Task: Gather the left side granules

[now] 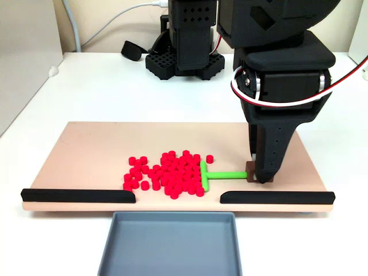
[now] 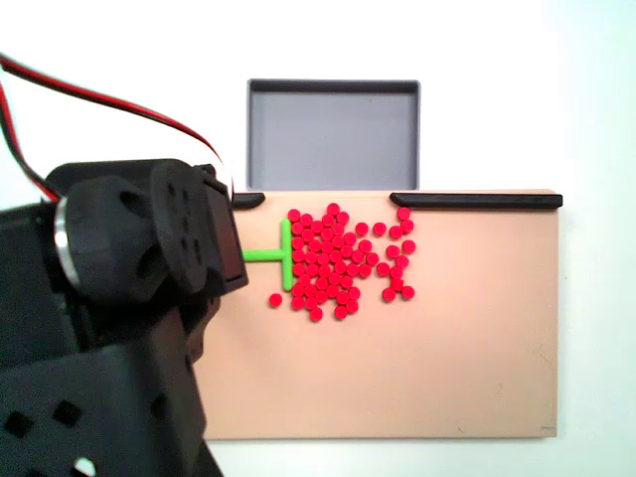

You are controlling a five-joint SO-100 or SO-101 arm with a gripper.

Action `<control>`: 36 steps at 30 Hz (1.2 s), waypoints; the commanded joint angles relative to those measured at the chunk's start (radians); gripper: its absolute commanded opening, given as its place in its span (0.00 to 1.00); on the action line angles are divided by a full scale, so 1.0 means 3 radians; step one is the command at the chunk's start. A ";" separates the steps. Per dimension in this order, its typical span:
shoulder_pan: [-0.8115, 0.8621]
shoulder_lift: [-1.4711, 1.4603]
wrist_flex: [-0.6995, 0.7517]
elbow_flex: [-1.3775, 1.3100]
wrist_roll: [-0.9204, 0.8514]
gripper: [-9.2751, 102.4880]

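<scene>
Tray [image 1: 171, 246], one, grey, sits nearest; behind it two black rails [image 1: 79, 195] edge one tan board [image 1: 98, 144]. Granules [image 1: 167, 173], several dozen, cluster mid-board against one green T-shaped pusher [image 1: 214, 175], its stem clenched in the hand [image 1: 260, 175].

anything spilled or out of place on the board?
Mostly tidy. The red beads sit in one cluster on the board, none off it or in the gray tray. One stray bead lies behind the green pusher's bar, on the tool's side, so a forward push would miss it.
</scene>
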 commanded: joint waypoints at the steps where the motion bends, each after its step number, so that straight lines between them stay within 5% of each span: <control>1: 0.0051 0.0020 0.0000 -0.0020 -0.0036 0.08; 36: -0.0118 0.0378 0.0010 0.0056 0.0041 0.08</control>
